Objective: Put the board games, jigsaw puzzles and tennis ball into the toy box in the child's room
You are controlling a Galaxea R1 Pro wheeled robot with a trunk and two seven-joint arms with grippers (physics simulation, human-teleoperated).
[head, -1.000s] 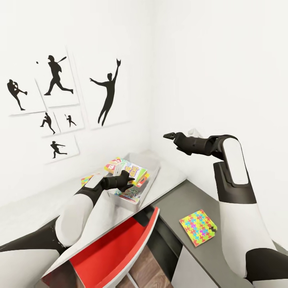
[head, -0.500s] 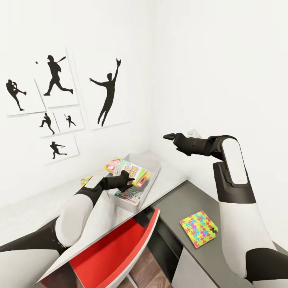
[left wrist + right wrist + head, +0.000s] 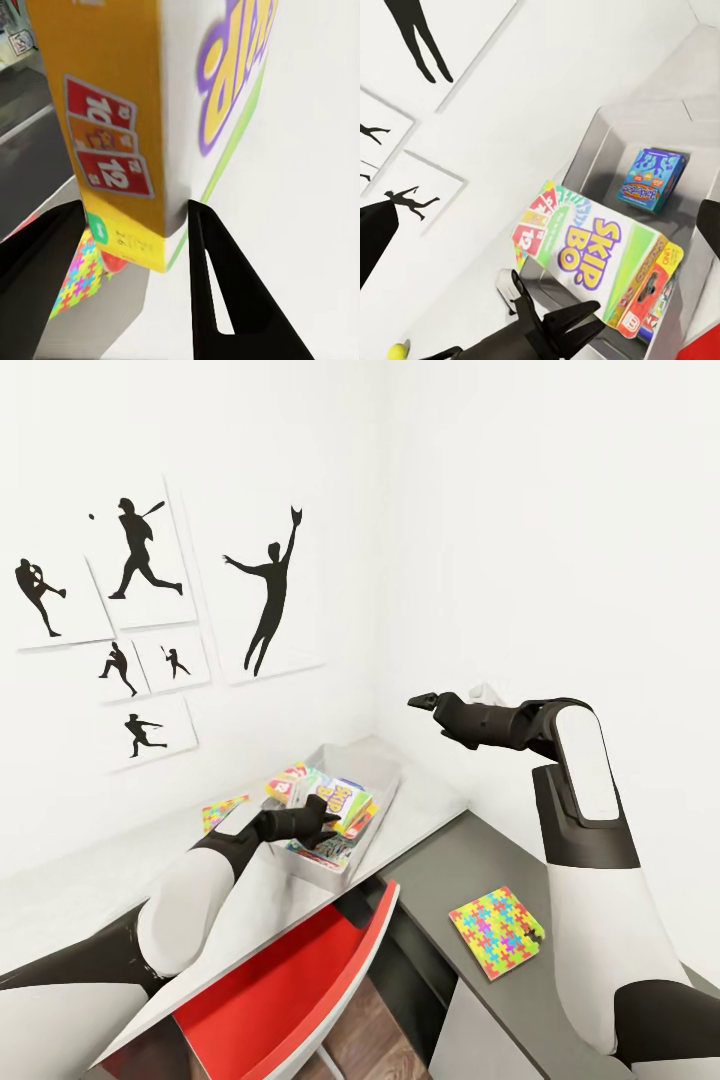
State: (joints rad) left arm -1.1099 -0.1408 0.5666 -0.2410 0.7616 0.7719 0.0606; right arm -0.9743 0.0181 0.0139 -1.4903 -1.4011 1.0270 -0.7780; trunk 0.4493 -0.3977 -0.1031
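Left arm stretched forward and low over the pale surface (image 3: 430,795), forearm level, left gripper (image 3: 312,822) at the near rim of the grey toy box (image 3: 385,800). Fingers (image 3: 217,285) spread wide on either side of the yellow-green game box (image 3: 338,800), gripping it; in the left wrist view the box's corner sits between them with a fingertip against each side. Game box resting tilted across the top of the bin, leaning on other printed boxes inside; in the right wrist view a small blue game box (image 3: 652,180) standing at the bin's far end. Right arm raised, upper arm upright, elbow bent, forearm level and pointing toward the wall above the bin, right gripper (image 3: 428,701) well above the surface and apart from everything. Dark fingertips (image 3: 375,232) at opposite edges of the right wrist view, held wide apart, empty. One jigsaw puzzle (image 3: 495,929) flat on the lower dark grey section, near the right arm's base; second jigsaw puzzle (image 3: 222,811) flat on the pale surface beside the wall, just beyond the left forearm. Yellow tennis ball (image 3: 396,350) at the corner of the right wrist view, next to the left arm. Red chair (image 3: 290,990) tucked under the surface edge. Black sports silhouettes (image 3: 270,590) on the white wall.
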